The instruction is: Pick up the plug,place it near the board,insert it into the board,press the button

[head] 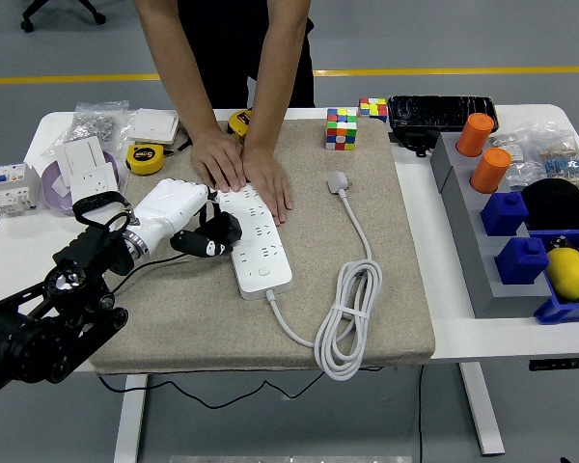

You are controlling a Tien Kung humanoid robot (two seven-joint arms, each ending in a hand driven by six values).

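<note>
White board (256, 241) under two person's hands (241, 169).

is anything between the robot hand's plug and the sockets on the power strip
Nothing visible does. The left robot hand holds the black plug right at the power strip's left edge. The person's hands press only the strip's far end.
</note>
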